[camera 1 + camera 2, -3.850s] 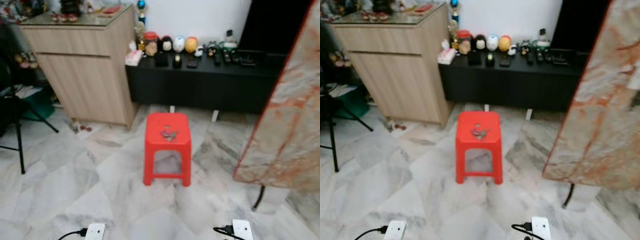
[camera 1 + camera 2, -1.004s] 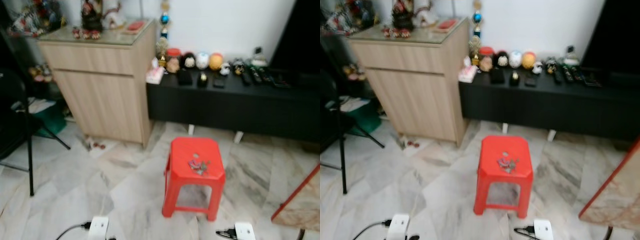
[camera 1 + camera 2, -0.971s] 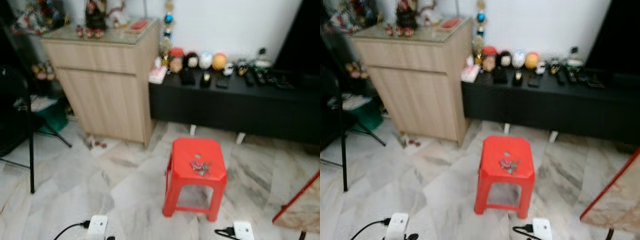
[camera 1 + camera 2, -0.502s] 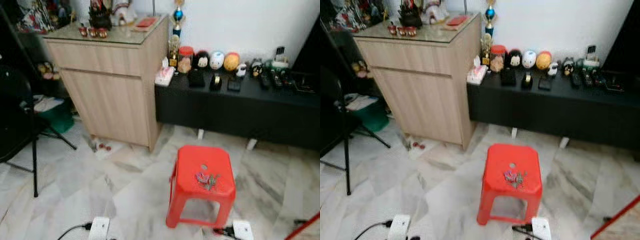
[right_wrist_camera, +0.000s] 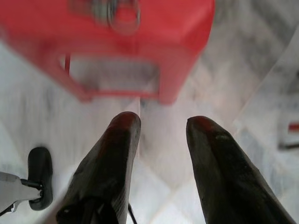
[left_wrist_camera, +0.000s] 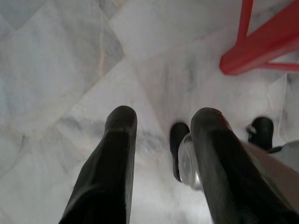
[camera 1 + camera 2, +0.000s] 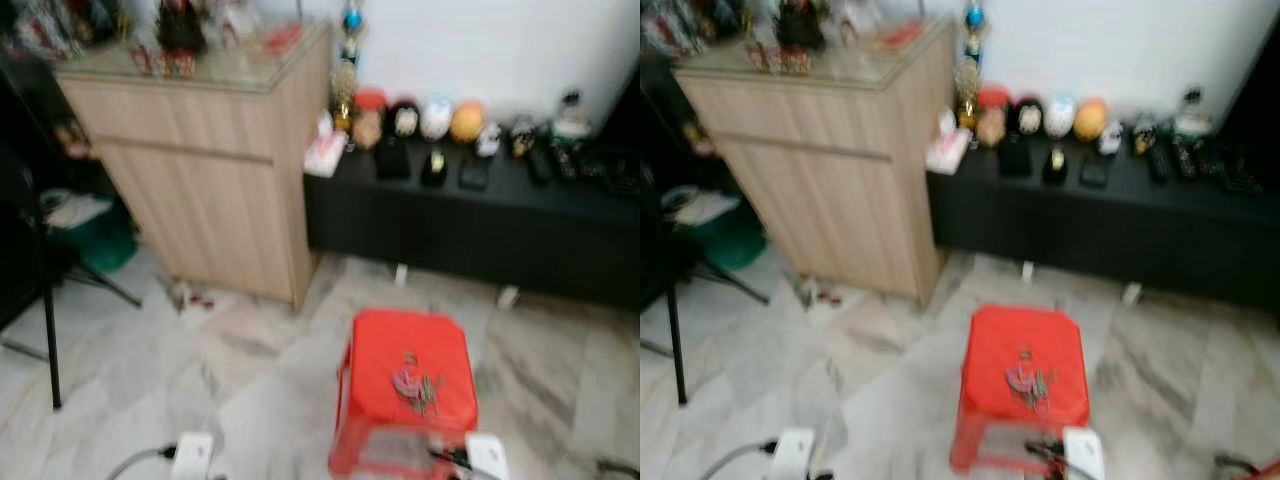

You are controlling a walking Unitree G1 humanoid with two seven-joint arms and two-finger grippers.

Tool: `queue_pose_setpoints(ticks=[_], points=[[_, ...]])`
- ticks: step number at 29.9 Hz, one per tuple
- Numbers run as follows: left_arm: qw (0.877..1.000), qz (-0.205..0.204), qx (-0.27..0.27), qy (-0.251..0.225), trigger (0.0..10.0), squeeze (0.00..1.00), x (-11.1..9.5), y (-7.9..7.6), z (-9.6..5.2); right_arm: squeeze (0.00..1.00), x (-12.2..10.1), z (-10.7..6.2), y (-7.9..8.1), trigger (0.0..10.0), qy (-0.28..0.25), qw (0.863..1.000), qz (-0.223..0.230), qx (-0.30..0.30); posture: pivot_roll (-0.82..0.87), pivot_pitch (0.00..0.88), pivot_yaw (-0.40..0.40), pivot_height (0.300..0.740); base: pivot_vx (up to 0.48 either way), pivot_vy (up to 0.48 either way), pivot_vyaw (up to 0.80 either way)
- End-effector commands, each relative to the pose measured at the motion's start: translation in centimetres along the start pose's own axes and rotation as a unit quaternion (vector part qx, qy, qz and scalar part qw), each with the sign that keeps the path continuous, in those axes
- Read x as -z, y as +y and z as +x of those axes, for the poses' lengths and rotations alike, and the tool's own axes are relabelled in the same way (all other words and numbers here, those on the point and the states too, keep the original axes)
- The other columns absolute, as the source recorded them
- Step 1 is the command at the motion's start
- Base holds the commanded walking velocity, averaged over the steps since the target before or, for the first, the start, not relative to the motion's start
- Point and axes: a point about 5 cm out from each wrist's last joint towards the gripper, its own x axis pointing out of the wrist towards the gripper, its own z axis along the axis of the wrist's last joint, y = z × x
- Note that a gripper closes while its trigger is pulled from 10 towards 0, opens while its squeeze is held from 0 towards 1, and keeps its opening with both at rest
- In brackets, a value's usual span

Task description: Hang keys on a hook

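On the flat top of a red moulded-plastic stool (image 7: 408, 375), square with rounded corners and splayed legs, a small bunch of keys (image 7: 415, 384) is seen lying loose (detail is lost to blur). The floor (image 7: 250, 360) is laid in polished grey-white veined marble tiles. Behind the stool, a low black cabinet (image 7: 470, 225) carries a row of rounded figurines (image 7: 420, 120) and dark remotes; a light wood-grain cupboard (image 7: 200, 170) with a glass top stands beside it against a white wall. A dark folding-chair leg (image 7: 45, 320) is noted near the cupboard.

From the left wrist, the left gripper (image 6: 163, 123) is shown with its smooth black fingers spread over bare tile, beside a stool leg. From the right wrist, the right gripper (image 5: 163, 126) is likewise held apart and empty, low before the stool, whose top and keys appear blurred.
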Motion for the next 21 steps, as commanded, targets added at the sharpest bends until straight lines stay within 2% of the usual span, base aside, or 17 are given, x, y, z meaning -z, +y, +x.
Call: queue_pose_setpoints(ticks=[1, 6, 15, 21], points=[[1.000, 0.006, -0.012, 0.007, 10.0, 0.00, 0.4, 1.0, -0.2, 0.00, 0.2, 0.1, 1.2, 10.0, 0.002, 1.000, 0.009, -0.015, 0.12, 0.054, -0.023, 0.740, 0.315, 0.000, 0.00], [1.000, 0.006, -0.012, 0.008, 10.0, 0.00, 0.5, 1.0, -0.2, 0.00, 0.1, 0.1, 1.2, 10.0, 0.001, 1.000, 0.006, -0.015, 0.12, 0.055, -0.023, 0.740, 0.300, 0.000, -0.20], [1.000, 0.012, -0.015, 0.012, 10.0, 0.00, 0.7, 1.0, -0.2, 0.00, -0.7, 0.1, 0.8, 10.0, -0.025, 1.000, 0.015, -0.005, 0.12, 0.053, -0.026, 0.740, 0.000, 0.000, 0.00], [1.000, 0.013, -0.016, 0.012, 10.0, 0.00, 0.9, 1.0, -0.3, 0.00, -3.9, 0.2, 0.4, 10.0, -0.101, 0.995, 0.017, 0.003, 0.12, 0.047, -0.029, 0.740, 0.000, 0.000, 0.00]])
